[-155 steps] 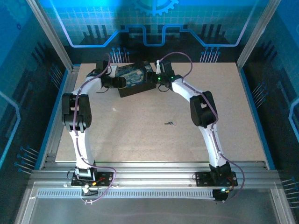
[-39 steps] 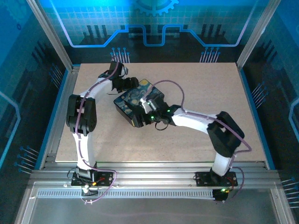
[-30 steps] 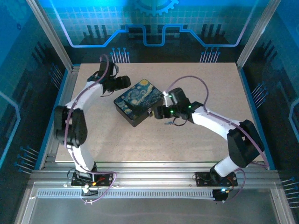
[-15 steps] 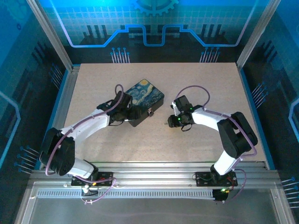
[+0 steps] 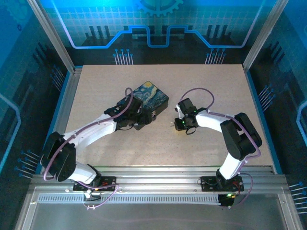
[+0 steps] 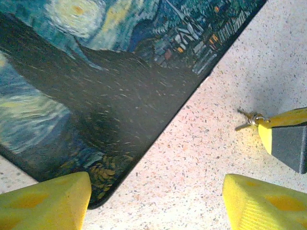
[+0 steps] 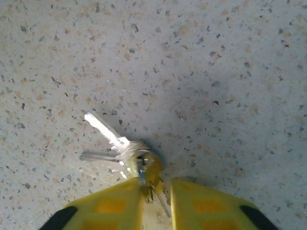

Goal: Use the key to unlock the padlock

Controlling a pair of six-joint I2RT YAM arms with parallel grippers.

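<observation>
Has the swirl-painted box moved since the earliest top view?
Yes. The box has come nearer the arm bases and slightly right, away from the back edge of the table, and it has turned.

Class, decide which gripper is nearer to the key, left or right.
Right. The right gripper has its tips closed around the ring of the key. The left gripper hangs open over a corner of the box, with the key off to its side.

Silvery key (image 7: 104, 128), blue-yellow swirl-painted box (image 6: 91, 72)
</observation>
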